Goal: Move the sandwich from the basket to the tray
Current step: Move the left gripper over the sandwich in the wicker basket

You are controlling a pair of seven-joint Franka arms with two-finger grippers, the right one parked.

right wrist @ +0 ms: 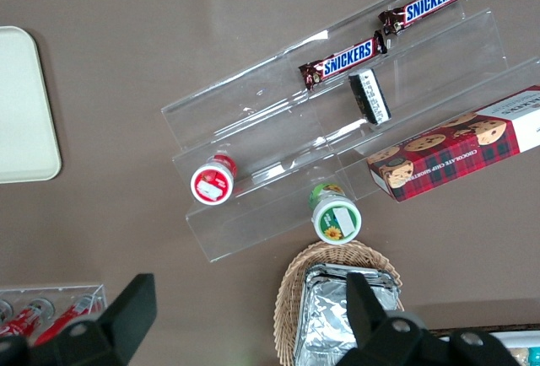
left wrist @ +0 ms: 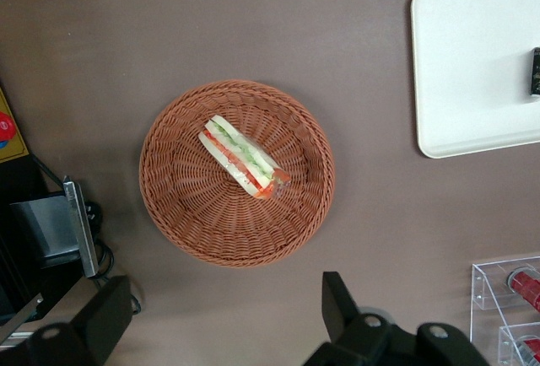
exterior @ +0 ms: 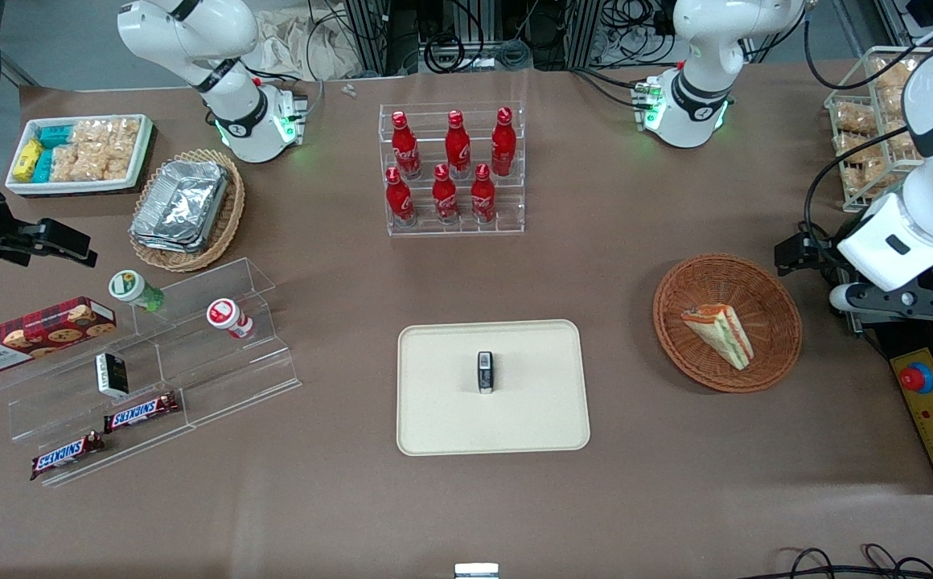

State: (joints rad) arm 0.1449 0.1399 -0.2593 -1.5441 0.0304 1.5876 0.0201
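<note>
Left wrist view: gripper (left wrist: 224,320) held above bare table beside the basket (left wrist: 173,206), fingers spread wide and empty, sandwich (left wrist: 243,157) lying in basket centre, apart from the claw, tray (exterior: 442,418) nearby.

Two Snickers bars (right wrist: 384,33) on clear tiered stand (right wrist: 337,130); tray (right wrist: 25,109) corner nearby.

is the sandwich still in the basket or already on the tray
In the basket. The sandwich lies inside the basket; the tray holds only a small dark object. The open gripper hovers above.
</note>
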